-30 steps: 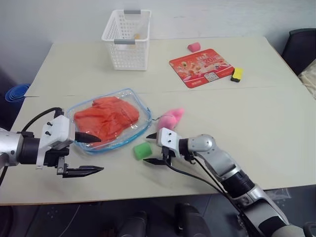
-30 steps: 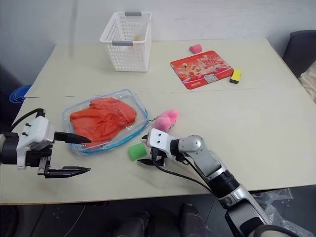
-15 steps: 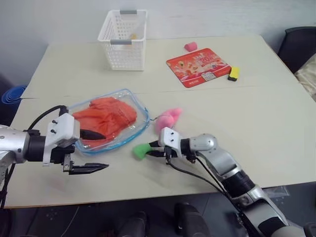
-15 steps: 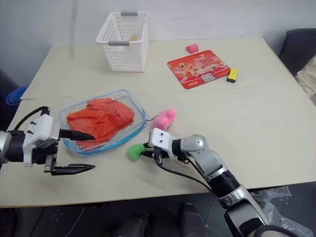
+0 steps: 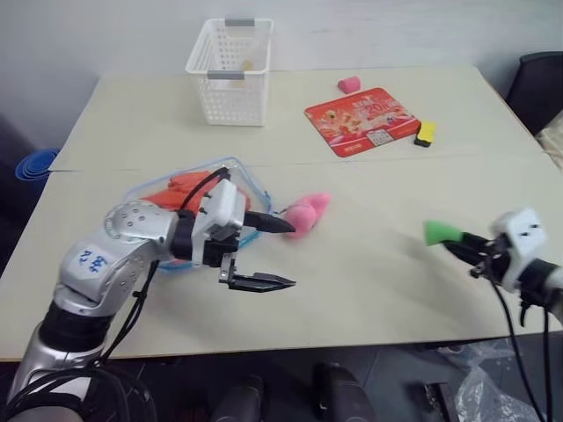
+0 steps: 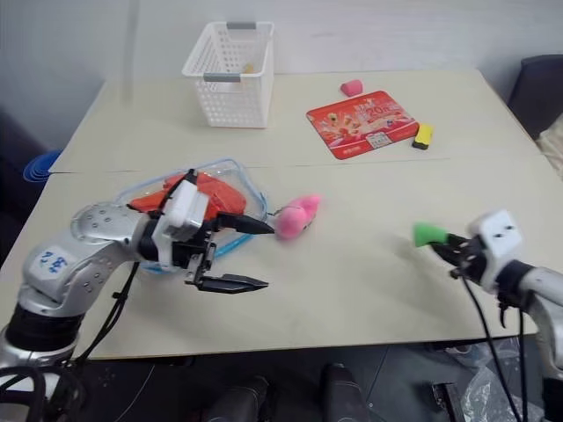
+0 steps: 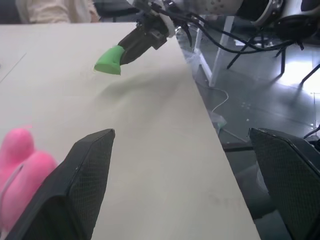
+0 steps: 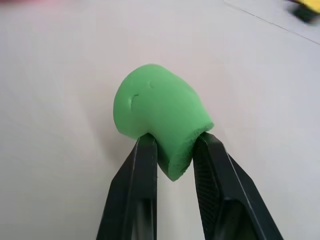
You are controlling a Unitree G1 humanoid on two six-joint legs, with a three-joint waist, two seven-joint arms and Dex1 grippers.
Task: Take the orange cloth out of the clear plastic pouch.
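You see the wrinkled orange cloth [image 6: 215, 195] lying inside the flat, blue-edged clear plastic pouch [image 6: 248, 190], nearer you than the white basket [image 6: 229, 75].

"20" on red card [image 5: 361, 119]

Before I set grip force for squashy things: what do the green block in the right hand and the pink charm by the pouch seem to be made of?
The green block looks like matte foam: its surface is dull and dimpled, and it bulges where the right hand pinches it. The pink charm looks like soft plush, rounded and fuzzy at the edges, though its fabric is too small to confirm.
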